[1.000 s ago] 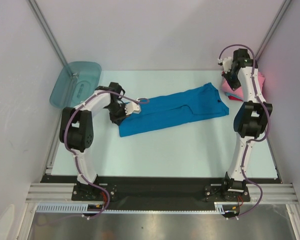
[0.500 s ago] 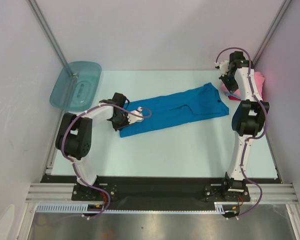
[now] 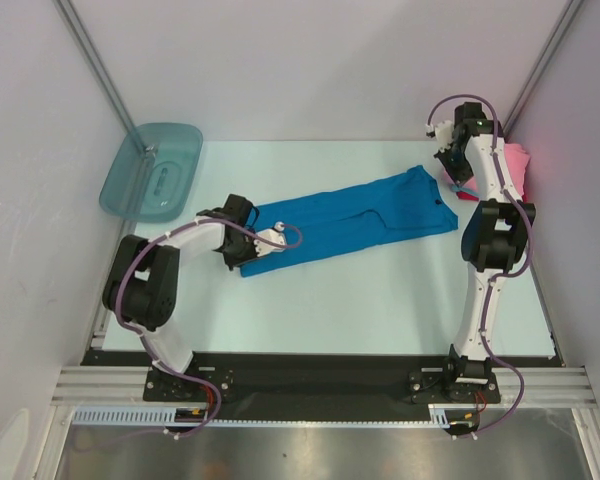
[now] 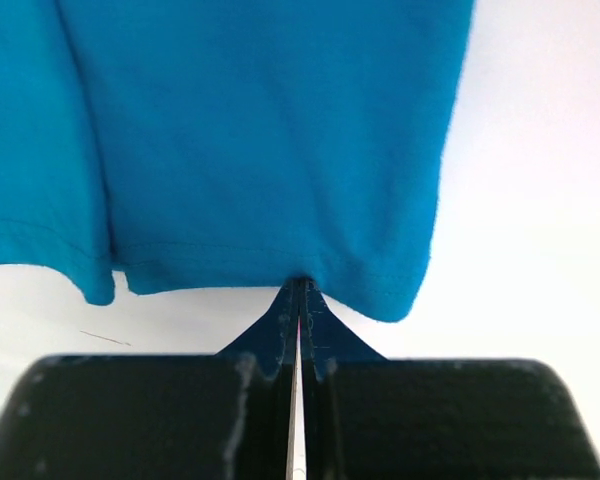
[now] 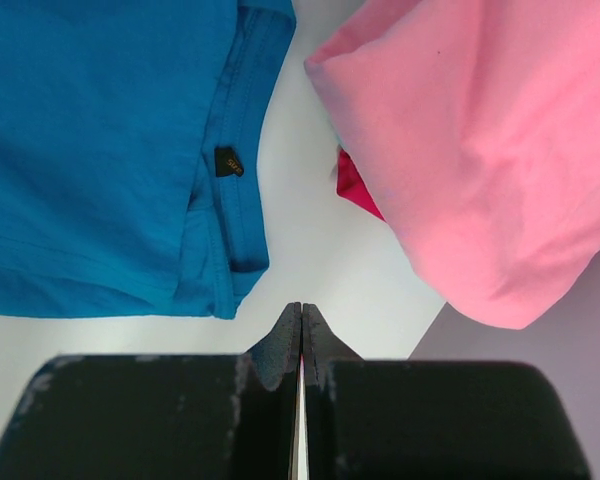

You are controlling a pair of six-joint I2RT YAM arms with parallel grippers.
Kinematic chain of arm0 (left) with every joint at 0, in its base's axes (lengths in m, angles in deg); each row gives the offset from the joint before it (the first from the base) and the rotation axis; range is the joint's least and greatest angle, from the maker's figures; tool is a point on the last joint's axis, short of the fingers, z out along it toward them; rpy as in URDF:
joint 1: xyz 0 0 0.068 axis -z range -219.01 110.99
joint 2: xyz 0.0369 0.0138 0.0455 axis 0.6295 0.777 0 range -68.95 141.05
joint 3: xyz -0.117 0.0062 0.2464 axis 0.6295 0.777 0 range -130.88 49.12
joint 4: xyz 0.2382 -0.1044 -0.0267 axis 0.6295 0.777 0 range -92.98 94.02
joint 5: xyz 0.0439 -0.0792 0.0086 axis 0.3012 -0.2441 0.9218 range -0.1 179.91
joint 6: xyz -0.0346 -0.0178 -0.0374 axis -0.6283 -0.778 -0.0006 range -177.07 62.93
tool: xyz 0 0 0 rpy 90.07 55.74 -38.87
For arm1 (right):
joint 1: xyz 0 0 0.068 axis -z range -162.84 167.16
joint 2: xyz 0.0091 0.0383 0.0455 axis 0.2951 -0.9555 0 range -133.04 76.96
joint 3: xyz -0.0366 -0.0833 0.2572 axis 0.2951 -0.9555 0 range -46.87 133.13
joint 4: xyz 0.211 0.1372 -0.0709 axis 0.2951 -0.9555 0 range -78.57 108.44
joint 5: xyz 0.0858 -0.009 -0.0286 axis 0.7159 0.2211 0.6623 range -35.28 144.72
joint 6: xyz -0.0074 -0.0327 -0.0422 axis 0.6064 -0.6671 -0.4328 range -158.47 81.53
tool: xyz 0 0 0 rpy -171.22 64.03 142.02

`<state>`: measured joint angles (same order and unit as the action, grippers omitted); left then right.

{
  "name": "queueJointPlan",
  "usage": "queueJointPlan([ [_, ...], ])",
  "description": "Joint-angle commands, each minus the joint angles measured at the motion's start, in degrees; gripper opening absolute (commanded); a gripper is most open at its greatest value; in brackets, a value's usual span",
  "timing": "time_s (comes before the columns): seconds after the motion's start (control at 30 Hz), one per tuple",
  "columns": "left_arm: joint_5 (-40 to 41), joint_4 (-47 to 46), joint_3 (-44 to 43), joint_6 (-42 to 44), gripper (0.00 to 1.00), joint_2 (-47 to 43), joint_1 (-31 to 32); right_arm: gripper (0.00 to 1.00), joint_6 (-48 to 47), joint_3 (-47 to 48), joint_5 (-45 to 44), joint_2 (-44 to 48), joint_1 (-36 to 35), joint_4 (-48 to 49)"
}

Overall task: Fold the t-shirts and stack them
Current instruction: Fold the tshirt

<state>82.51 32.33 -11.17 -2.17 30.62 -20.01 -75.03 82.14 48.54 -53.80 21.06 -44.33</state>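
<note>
Both arms have shifted: the left gripper (image 4: 298,287) now sits low at the hem of the bright blue t-shirt (image 3: 350,222), fingers together, tips touching the cloth edge. The right gripper (image 5: 301,312), closed and empty, hovers over bare table (image 3: 380,290) between the blue collar and the pink t-shirt (image 5: 470,150), which overlies a red edge (image 5: 352,185). The teal tub (image 3: 152,168) stands far left

A pale green table (image 3: 360,300) carries a bright blue t-shirt (image 3: 360,215), folded into a long strip across its middle. A pink t-shirt (image 3: 518,160) covers a red t-shirt (image 5: 355,185) at the far right, and a teal tub (image 3: 152,168) sits at the far left corner.
</note>
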Motion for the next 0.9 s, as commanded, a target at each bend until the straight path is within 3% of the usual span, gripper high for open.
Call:
queueJointPlan([
  [0.0, -0.25, 1.34, 2.63, 1.53, 0.00, -3.76, 1.47, 0.00, 1.13, 2.39, 0.20, -0.64, -0.30, -0.08],
  [0.27, 1.69, -2.35, 0.36, 1.10, 0.00, -5.61, 0.16, 0.00, 1.05, 2.47, -0.07, -0.81, -0.74, -0.08],
  [0.53, -2.09, -2.70, -6.33, -2.95, 0.00, -0.18, -0.02, 0.00, 1.05, 2.91, -0.42, -1.25, -1.26, 0.10],
  [0.87, -3.94, -2.00, -4.75, -1.46, 0.00, 2.83, 2.70, 0.00, 0.52, 4.85, -1.56, -2.40, -1.53, 0.62],
])
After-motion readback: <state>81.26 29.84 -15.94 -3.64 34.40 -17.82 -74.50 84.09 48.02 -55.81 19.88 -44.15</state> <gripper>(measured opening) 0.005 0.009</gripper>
